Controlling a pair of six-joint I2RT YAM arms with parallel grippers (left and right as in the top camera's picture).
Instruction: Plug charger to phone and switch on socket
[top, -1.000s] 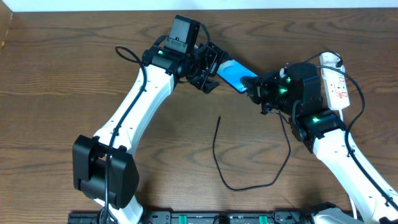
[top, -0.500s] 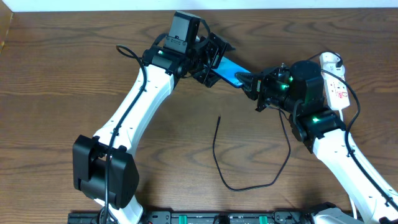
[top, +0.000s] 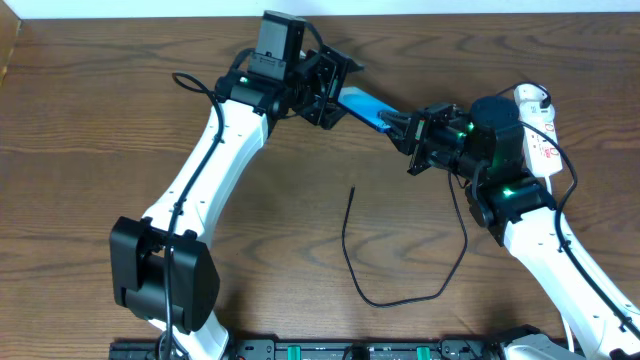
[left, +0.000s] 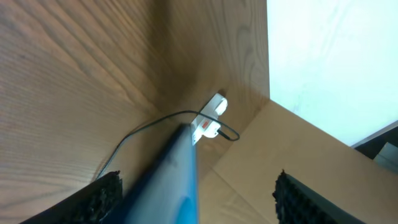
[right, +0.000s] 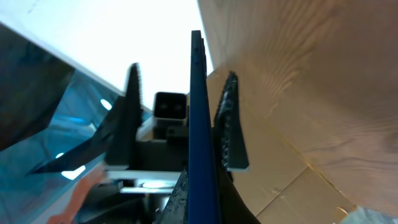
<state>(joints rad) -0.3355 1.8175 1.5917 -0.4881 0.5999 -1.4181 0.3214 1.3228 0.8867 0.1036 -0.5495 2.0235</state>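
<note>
Phone held on edge, right gripper pinching its right end, left gripper spread astride its left end, charger loose below the phone, socket to its right.

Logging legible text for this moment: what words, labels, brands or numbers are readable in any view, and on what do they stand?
No text can be read in any view.
Power strip: red markings on its white face, too small to read.
Phone: seen nearly edge-on, blue screen showing, no lettering legible.
</note>
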